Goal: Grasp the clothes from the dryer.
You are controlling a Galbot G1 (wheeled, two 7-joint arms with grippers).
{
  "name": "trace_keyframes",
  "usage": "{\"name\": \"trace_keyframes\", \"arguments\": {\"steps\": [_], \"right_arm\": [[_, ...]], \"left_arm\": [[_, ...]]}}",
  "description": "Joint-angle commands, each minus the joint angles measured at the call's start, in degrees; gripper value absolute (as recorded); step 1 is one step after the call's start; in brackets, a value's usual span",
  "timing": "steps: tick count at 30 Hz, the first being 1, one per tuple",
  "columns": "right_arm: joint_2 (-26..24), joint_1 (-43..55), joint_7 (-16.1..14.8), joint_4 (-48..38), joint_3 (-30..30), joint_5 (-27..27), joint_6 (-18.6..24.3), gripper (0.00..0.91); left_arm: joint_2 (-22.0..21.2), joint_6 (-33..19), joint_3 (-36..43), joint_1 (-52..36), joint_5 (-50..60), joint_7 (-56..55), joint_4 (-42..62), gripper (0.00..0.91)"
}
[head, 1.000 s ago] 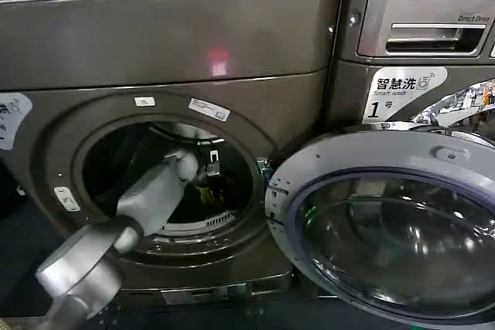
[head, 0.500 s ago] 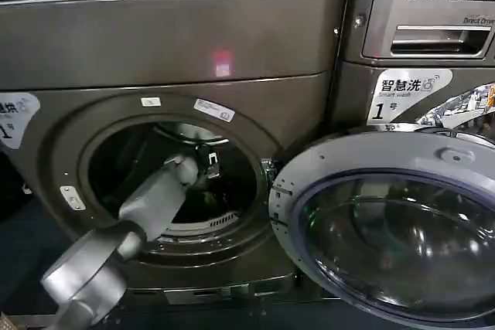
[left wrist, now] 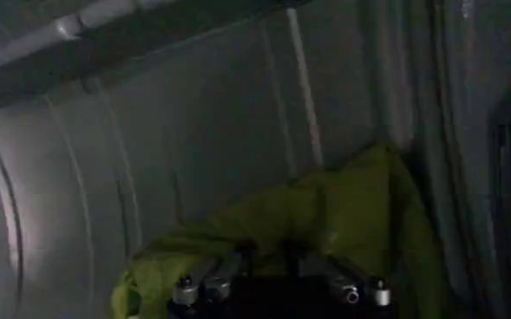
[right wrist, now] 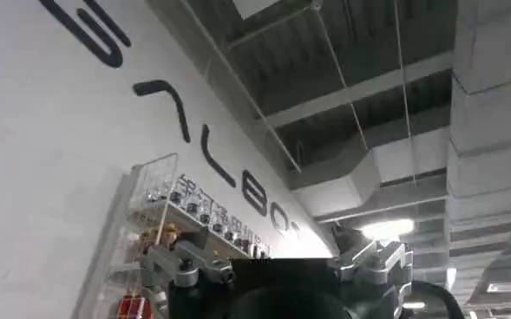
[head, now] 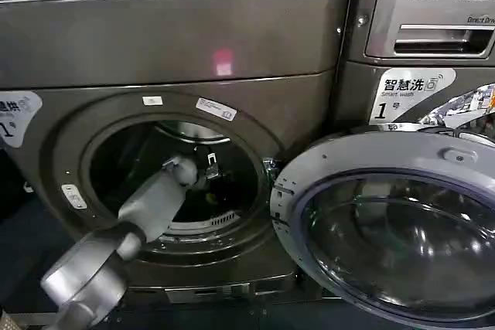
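Your dryer [head: 178, 36] stood with its round door [head: 387, 222] swung open to the right, beside an LG machine [head: 421, 36]. Your left gripper [left wrist: 277, 286] reached deep into the ribbed drum [left wrist: 151, 156], fingers nearly closed against the yellow-green clothes [left wrist: 350, 208] heaped on the drum's floor. The fingertips were cut off, so contact was unclear. Your right gripper [right wrist: 277, 269] pointed at the ceiling [right wrist: 368, 78], fingers apart.
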Motion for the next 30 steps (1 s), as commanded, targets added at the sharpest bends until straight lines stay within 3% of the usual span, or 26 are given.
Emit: {"name": "trace_keyframes", "arguments": {"steps": [1, 10, 16, 30], "right_arm": [[0.0, 0.0, 0.0, 0.1, 0.0, 0.0, 0.0, 0.907], [0.0, -0.4, 0.0, 0.0, 0.4, 0.1, 0.0, 0.907], [0.1, -0.5, 0.1, -0.1, 0.8, 0.2, 0.1, 0.907], [0.7, 0.9, 0.2, 0.7, -1.0, 0.2, 0.3, 0.907]], "left_arm": [[0.1, -0.1, -0.2, 0.0, -0.7, 0.2, -0.2, 0.034], [0.4, -0.4, -0.6, 0.3, -2.1, 0.0, -1.8, 0.000], [2.4, -0.3, -7.4, 2.2, -4.6, -5.4, -7.7, 0.000], [9.6, 0.6, -25.5, 15.0, -11.9, -24.1, -33.1, 0.000]]}}
